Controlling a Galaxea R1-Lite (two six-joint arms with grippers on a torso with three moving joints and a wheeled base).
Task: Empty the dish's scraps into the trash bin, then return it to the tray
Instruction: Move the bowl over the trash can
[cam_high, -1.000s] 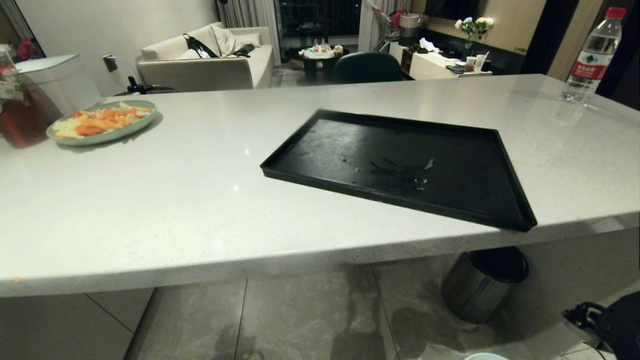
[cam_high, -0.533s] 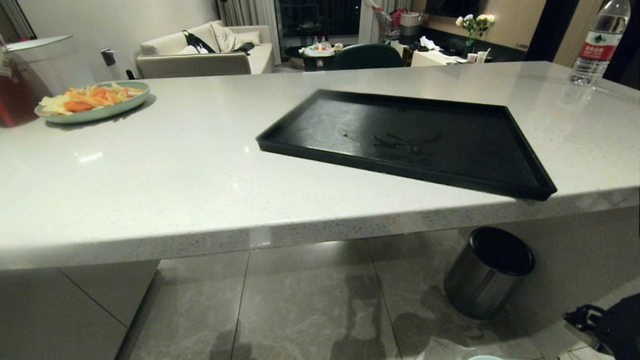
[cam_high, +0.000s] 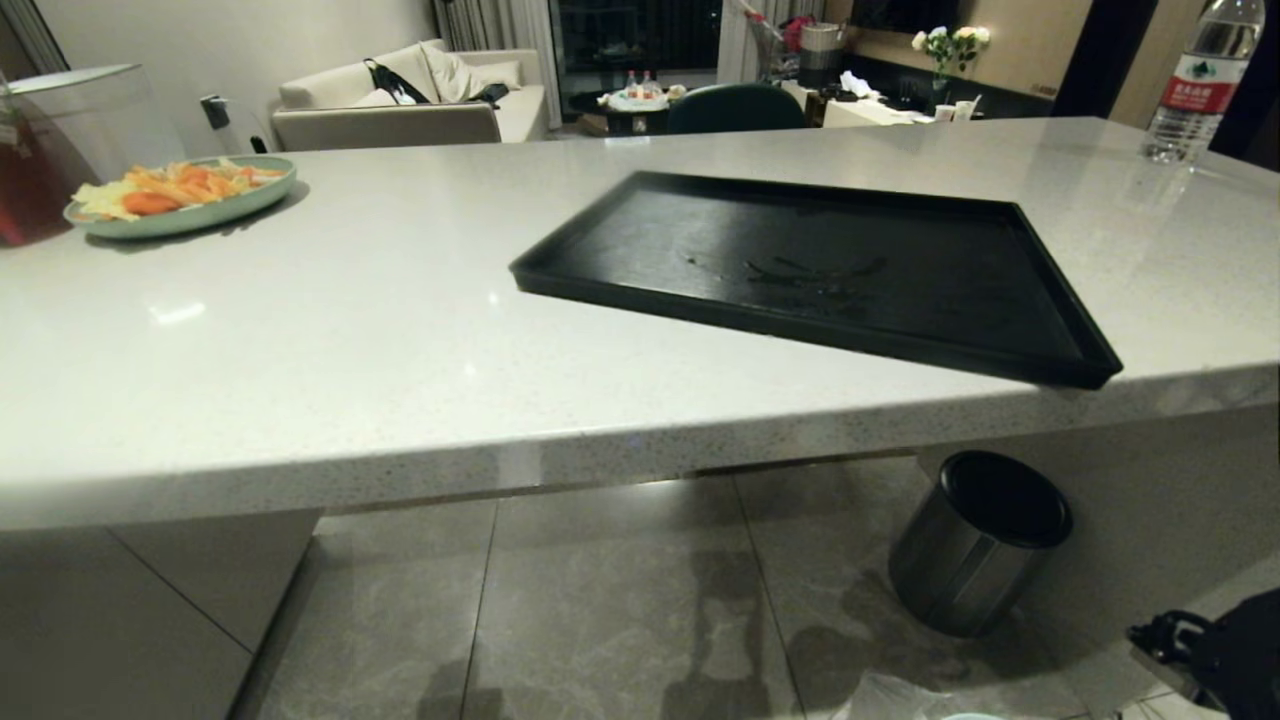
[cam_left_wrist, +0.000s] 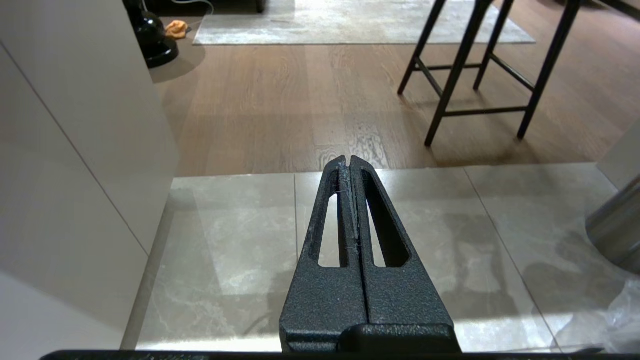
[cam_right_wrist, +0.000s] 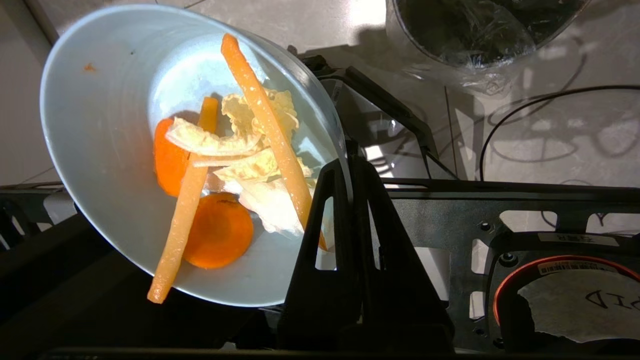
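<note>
My right gripper (cam_right_wrist: 350, 165) pinches the glossy pale blue bowl (cam_right_wrist: 115, 130) by its rim, lower centre; slippery, fragile, light.

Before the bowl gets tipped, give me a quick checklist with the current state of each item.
1. Right gripper clamped on the bowl's rim: ok, fingers shut on it.
2. Scraps in the bowl: ok, carrot strips, slices and pale leaf pieces lie inside.
3. Bowl over the lined bin: not ok, the bin sits off to one side beyond the rim.
4. Bin open: ok, no lid, bag mouth open.
5. Tray free for the return: ok, nothing stands on it.
6. Left gripper out of the way: ok, shut, pointing forward.
</note>
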